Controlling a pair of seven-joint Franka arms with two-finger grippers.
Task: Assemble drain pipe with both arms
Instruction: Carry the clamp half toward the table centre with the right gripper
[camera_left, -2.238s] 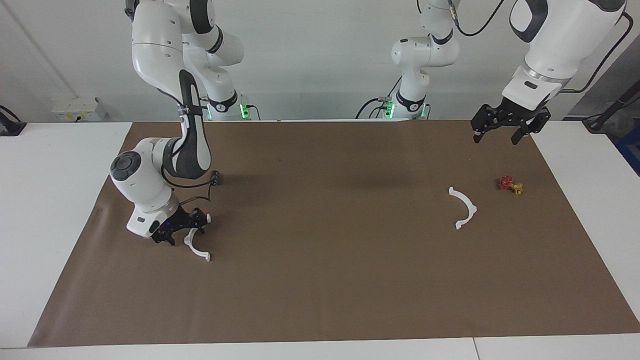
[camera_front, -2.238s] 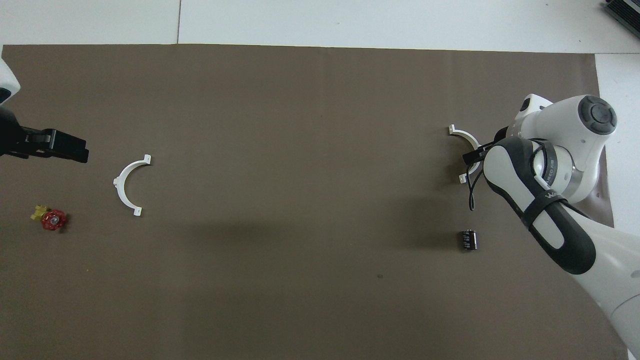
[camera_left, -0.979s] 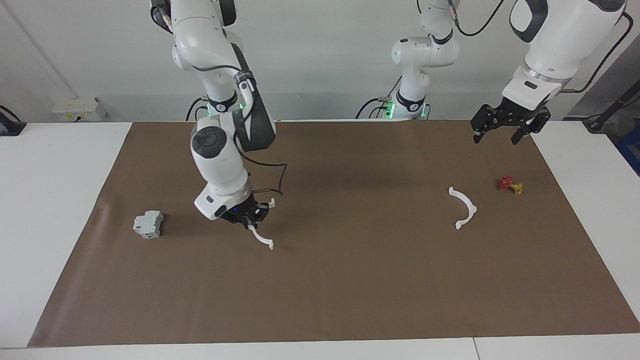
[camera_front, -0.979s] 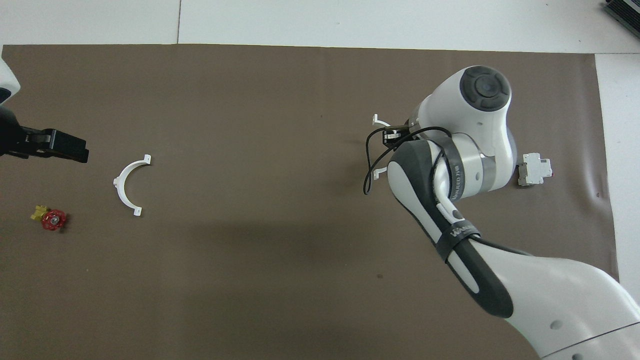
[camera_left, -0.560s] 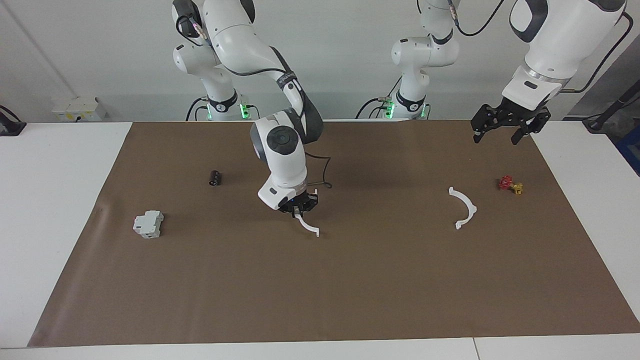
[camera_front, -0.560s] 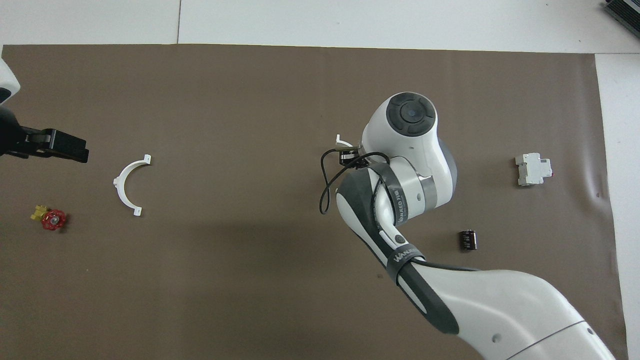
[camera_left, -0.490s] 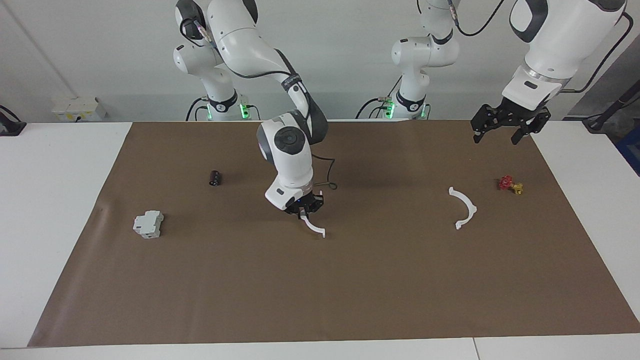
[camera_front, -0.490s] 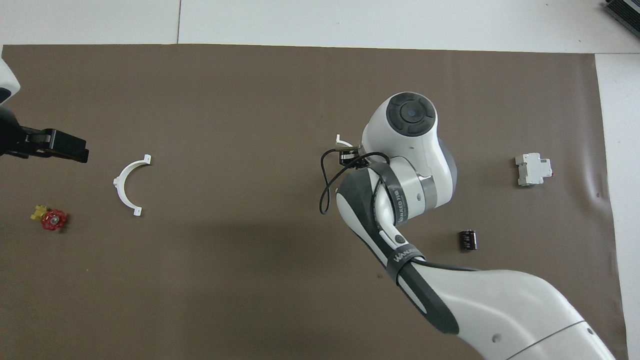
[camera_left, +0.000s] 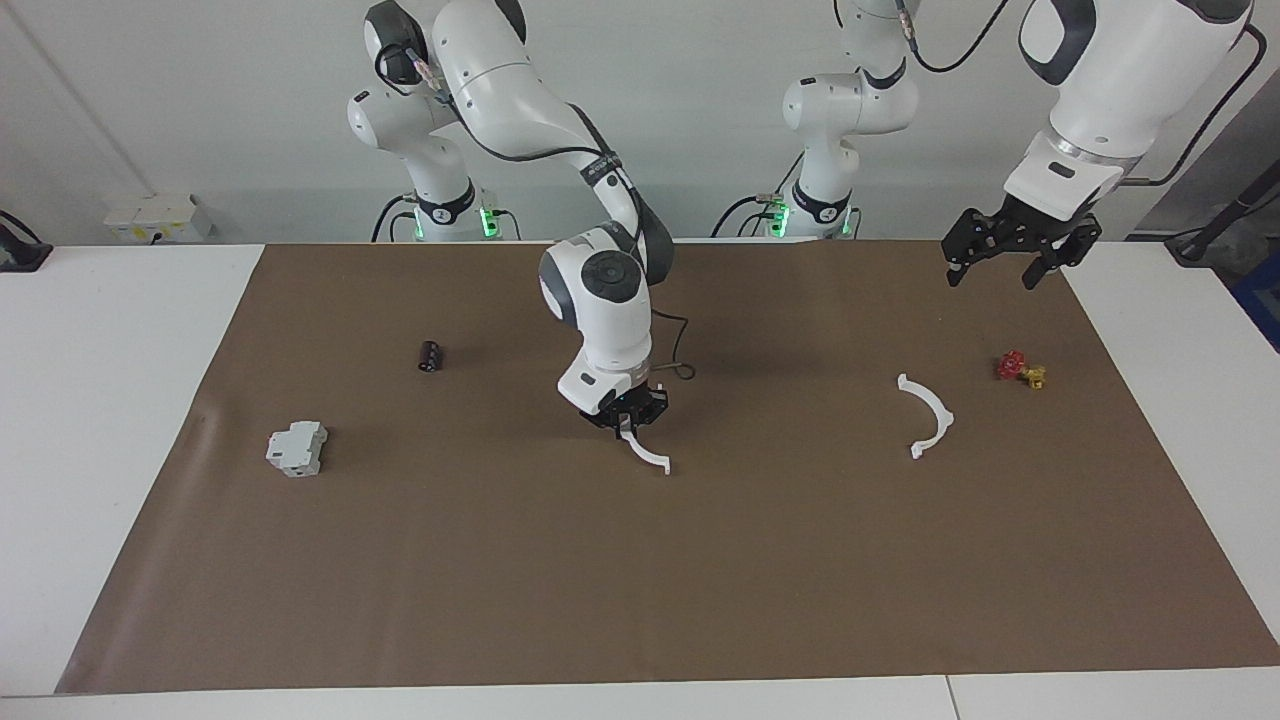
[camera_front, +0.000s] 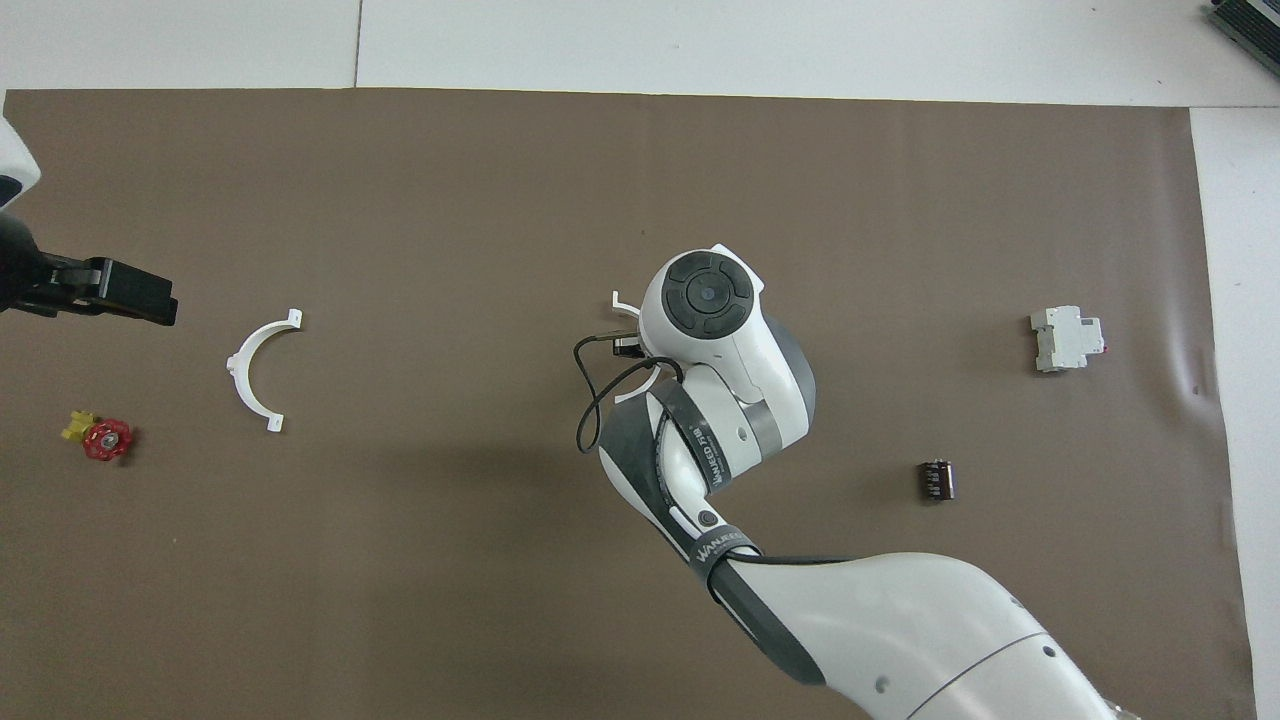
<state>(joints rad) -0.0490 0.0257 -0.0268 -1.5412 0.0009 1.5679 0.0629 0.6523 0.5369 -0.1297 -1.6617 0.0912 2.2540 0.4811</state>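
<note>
Over mid-table, our right claw (camera_left: 628, 414) pinches one half-ring (camera_left: 645, 452) mid-arc; left claw (camera_left: 1008, 258) spread, waiting. We judge it light, thin, springy: grip tabs.

Right arm (camera_front: 720, 400) over mat (camera_front: 500, 180) centre, covering most of one half-ring (camera_front: 622, 300). Second half-ring (camera_front: 252, 370) flat toward left arm's end, near red valve (camera_front: 105, 439). Left gripper (camera_front: 110, 290) at frame edge. Grey block (camera_front: 1066, 338), black cylinder (camera_front: 937, 479) toward right arm's end.

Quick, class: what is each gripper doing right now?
Left gripper: open, holding nothing, up over the mat's edge near the red valve.
Right gripper: shut on a white half-ring, mid-mat.
</note>
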